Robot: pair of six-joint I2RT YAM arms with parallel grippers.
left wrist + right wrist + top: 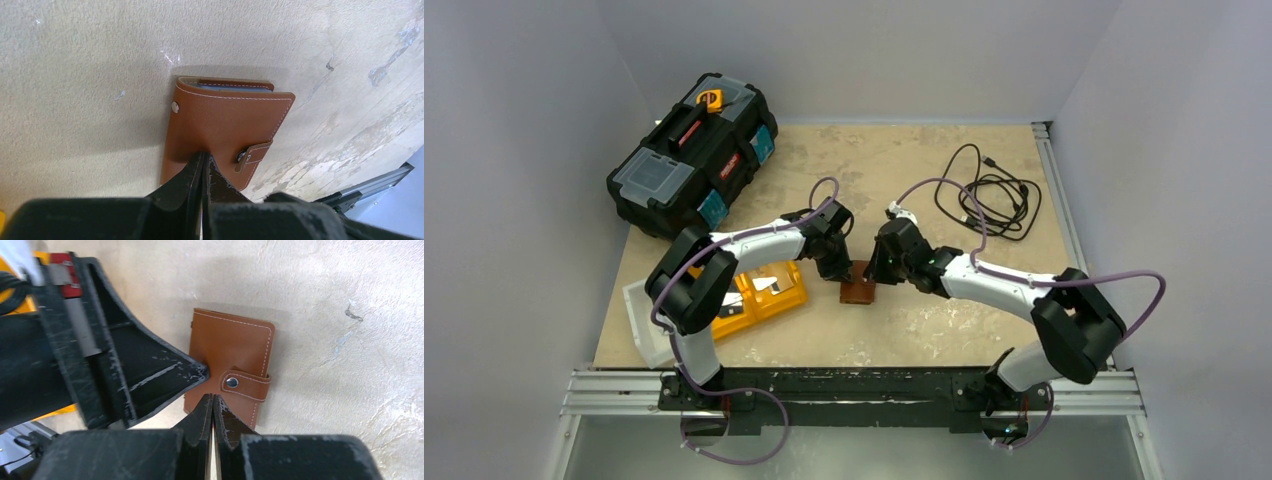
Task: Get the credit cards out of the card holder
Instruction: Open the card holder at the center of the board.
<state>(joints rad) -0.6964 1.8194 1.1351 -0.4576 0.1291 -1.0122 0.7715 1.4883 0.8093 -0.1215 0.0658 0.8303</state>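
The brown leather card holder (857,292) lies folded on the table between both grippers, its snap tab (245,385) wrapped over one edge. The credit cards are hidden inside; only a thin pale strip shows at the holder's far edge (235,87). My left gripper (204,156) is shut, and its tips press down on the cover beside the tab (252,152). My right gripper (213,398) is also shut with nothing between its fingers. It hovers over the holder's (232,347) right side, close to the left gripper's fingertip (200,371).
A black toolbox (694,155) stands at the back left. An orange tray (764,295) and a clear plastic lid (644,320) lie under the left arm. A coiled black cable (989,195) lies at the back right. A metal rail (854,390) runs along the table's near edge.
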